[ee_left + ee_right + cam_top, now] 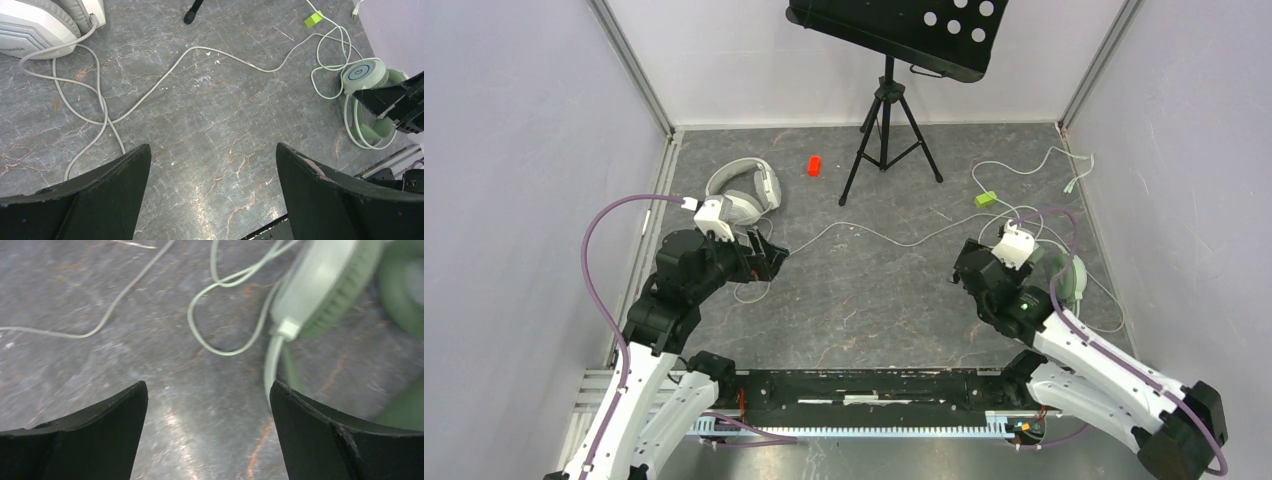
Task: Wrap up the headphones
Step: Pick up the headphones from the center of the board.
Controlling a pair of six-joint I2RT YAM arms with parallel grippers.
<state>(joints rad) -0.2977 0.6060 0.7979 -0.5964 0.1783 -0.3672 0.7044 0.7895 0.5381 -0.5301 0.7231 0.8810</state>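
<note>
White-grey headset point(746, 190) at 10 o'clock, cable point(150, 85) trailing toward centre. Left gripper point(212, 192) released, empty, cable loops at its 11 o'clock. Right gripper point(207, 432) released, empty; mint headset point(320, 290) at its 1 o'clock.

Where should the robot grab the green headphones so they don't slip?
Probably the thin headband of the mint-green headphones, coming straight down from above. They seem to lie flat, so the band is the narrow part that the open right hand could straddle. The round earcup looks too wide and smooth to pinch.
</note>
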